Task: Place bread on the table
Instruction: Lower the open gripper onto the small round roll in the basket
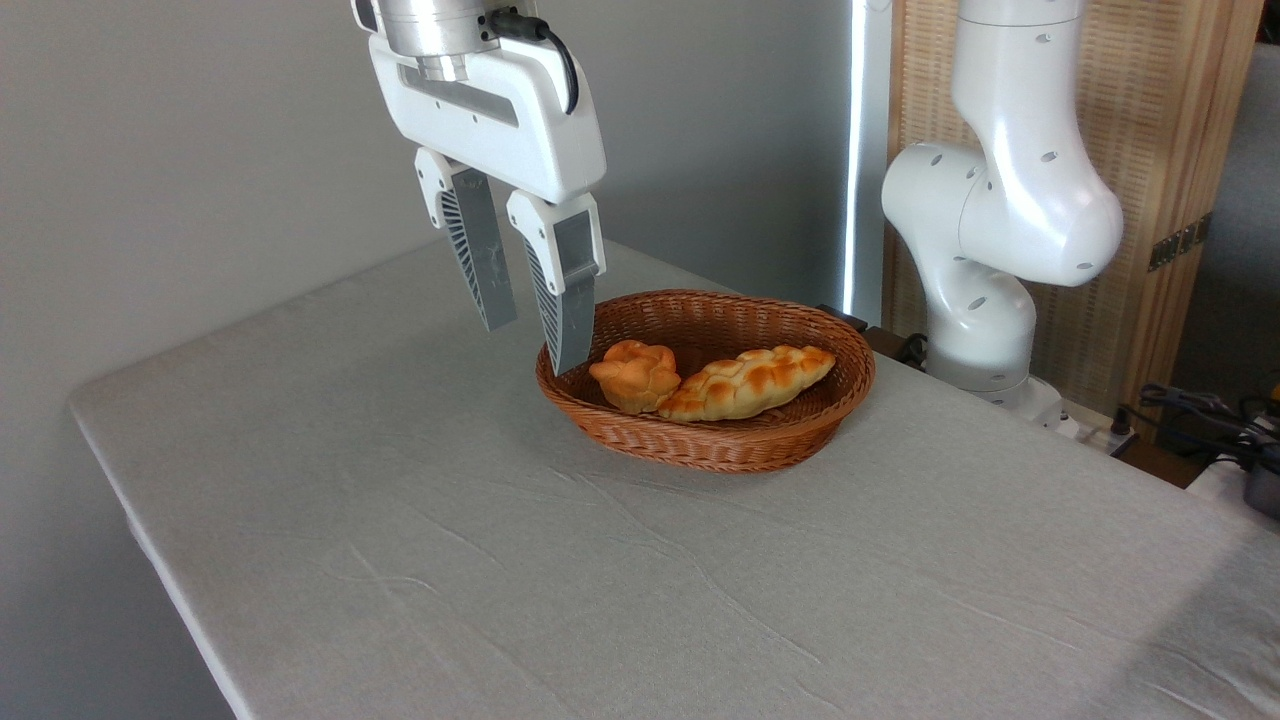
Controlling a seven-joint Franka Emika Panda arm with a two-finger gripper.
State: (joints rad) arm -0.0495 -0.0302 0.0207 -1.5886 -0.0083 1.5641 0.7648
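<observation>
The bread (634, 374), a small round knotted golden bun, lies in the left part of a brown wicker basket (720, 445) on the table (420, 520), which has a wrinkled light grey cloth. My gripper (532, 348) hangs open above the table just left of the basket, its two grey ribbed fingers pointing down with nothing between them. The right finger's tip overlaps the basket's left rim in this view, a short way left of the bun.
A longer braided loaf (752, 382) lies beside the bun in the basket, touching it. The arm's white base (985, 300) stands at the table's far right edge. Cables and a power strip (1190, 420) lie off the table at right. A grey wall runs behind.
</observation>
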